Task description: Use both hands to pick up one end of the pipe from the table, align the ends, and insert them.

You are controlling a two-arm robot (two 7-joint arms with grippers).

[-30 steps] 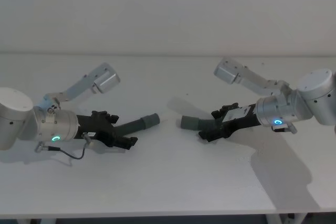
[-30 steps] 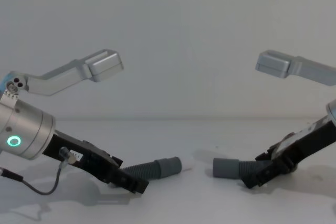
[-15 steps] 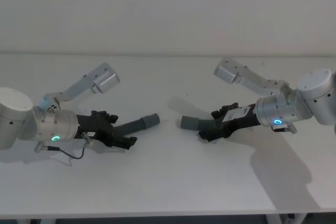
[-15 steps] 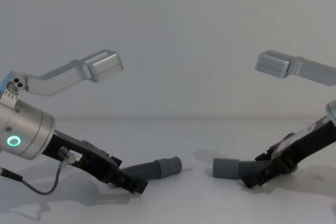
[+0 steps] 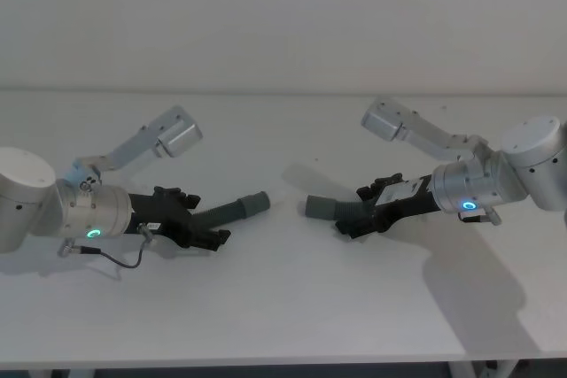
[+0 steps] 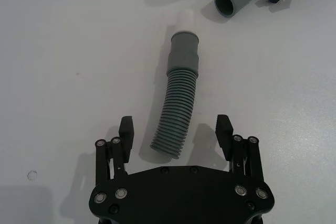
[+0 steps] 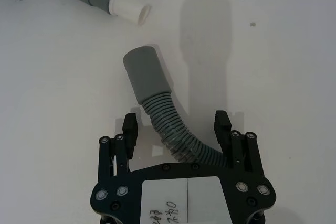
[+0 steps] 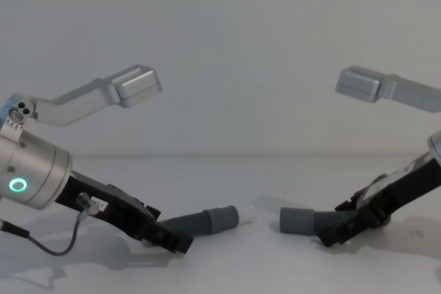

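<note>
Two grey corrugated pipe pieces lie on the white table (image 5: 283, 298), their ends facing each other a short gap apart. The left piece (image 5: 232, 210) (image 6: 178, 108) has its cuff (image 8: 222, 217) with a white tip (image 7: 127, 6) pointing right. My left gripper (image 5: 205, 217) (image 6: 175, 134) is open, low over the table, its fingers on either side of this piece's corrugated tail without touching it. The right piece (image 5: 337, 210) (image 7: 157, 103) has a smooth cuff (image 8: 296, 220) with an open mouth (image 6: 226, 4). My right gripper (image 5: 354, 212) (image 7: 176, 124) is open astride its corrugated part.
Both arms' silver elbow links (image 8: 134, 84) (image 8: 365, 84) rise behind the grippers. A thin dark cable (image 5: 120, 263) loops above the table by the left wrist. The table's front edge (image 5: 283, 365) runs close below, and a plain wall stands behind.
</note>
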